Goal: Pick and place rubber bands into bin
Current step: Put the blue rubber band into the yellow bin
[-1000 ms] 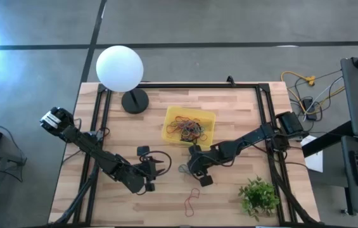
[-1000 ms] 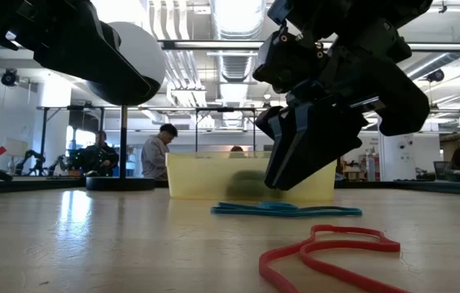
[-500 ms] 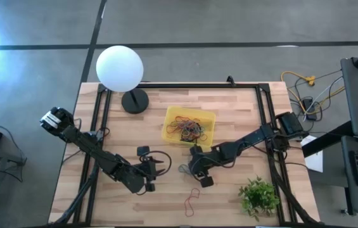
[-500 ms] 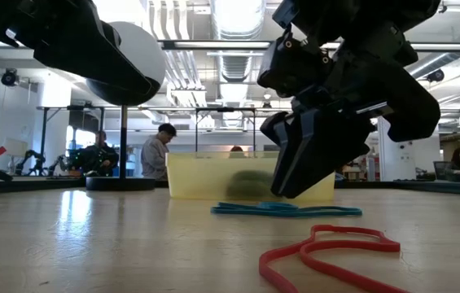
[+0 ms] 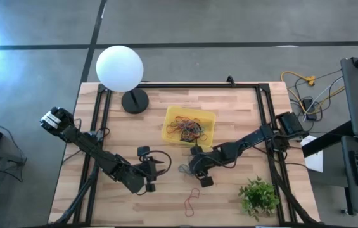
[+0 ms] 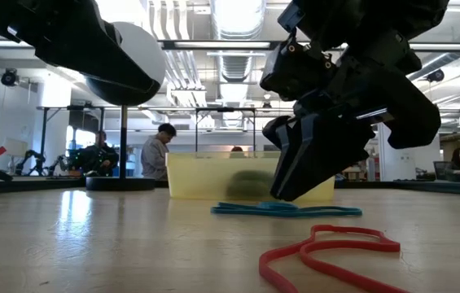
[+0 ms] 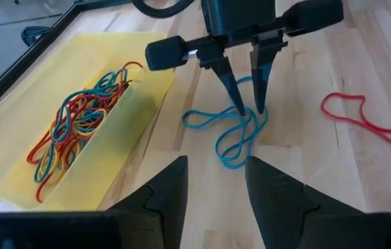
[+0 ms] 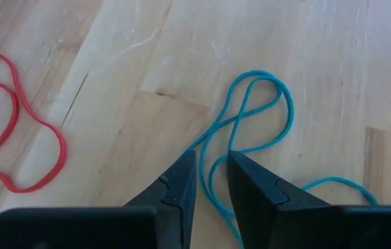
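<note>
— Blue rubber band (image 7: 233,131), limp and light, lies flat on the table (image 5: 242,114) at about 6 o'clock from the yellow bin (image 5: 189,125), just clear of its wall.

— And the right gripper (image 7: 249,107)?

— Tips down on the strands, jaws narrow with a small gap; whether they've caught it, I can't tell.

— Where to grab?

— Probably where the loops cross. It'll sag and may slip.

— Left gripper (image 7: 214,185)?

— Parked at 9 o'clock, jaws apart, empty. A red band (image 5: 192,200) waits nearer the table's front edge.

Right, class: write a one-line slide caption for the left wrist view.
Right gripper closing over a blue rubber band on the table, beside the yellow bin of bands.
</note>
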